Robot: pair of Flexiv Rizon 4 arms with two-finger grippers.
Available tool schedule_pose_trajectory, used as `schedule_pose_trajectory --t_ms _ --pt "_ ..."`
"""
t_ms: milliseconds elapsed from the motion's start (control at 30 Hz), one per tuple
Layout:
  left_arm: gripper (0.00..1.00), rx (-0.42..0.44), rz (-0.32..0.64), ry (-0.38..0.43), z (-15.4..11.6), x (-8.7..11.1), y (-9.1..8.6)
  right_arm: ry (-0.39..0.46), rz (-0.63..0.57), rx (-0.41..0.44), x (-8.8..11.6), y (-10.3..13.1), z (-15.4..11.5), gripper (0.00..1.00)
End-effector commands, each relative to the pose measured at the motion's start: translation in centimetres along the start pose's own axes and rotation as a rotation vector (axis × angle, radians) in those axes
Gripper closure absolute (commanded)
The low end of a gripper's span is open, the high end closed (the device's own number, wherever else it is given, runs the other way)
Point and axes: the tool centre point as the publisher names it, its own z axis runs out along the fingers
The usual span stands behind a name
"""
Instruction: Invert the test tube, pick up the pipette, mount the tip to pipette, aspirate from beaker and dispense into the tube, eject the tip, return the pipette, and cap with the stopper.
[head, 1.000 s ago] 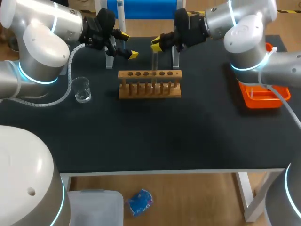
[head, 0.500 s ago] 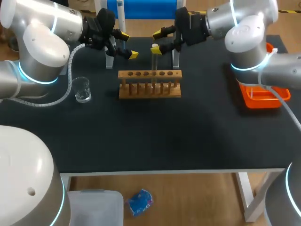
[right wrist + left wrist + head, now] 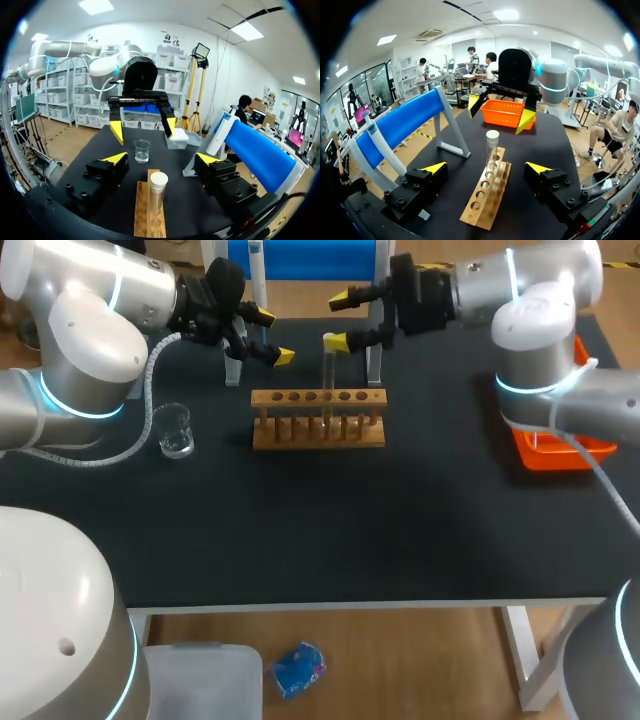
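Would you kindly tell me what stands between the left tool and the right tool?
The test tube, upright in the wooden rack, as both wrist views show.

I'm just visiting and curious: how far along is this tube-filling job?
Nearly done. The test tube stands in the rack, so inverting looks done. Both the left gripper and right gripper are open, holding nothing. Remaining: at most pressing the stopper down.
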Motion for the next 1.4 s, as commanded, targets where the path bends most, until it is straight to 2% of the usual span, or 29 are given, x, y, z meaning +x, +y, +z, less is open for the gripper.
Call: schedule_pose_trajectory --t_ms 33,567,1033,1400 --pt "0.00 -0.002 0.000 0.004 -0.1 -0.1 0.0 0.017 -0.011 -0.058 -0.2 -0.2 -0.2 1.00" --pt "0.00 -0.002 0.000 0.004 -0.1 -0.1 0.0 0.099 0.115 -0.249 -0.5 -0.2 0.2 1.00" --pt "0.00 -0.002 0.000 0.004 -0.1 -0.1 0.0 0.131 0.121 -0.260 0.6 -0.2 0.9 1.00" --pt "0.00 -0.002 0.000 0.004 -0.1 -0.1 0.0 0.136 0.136 -0.259 0.6 -0.9 1.4 1.00"
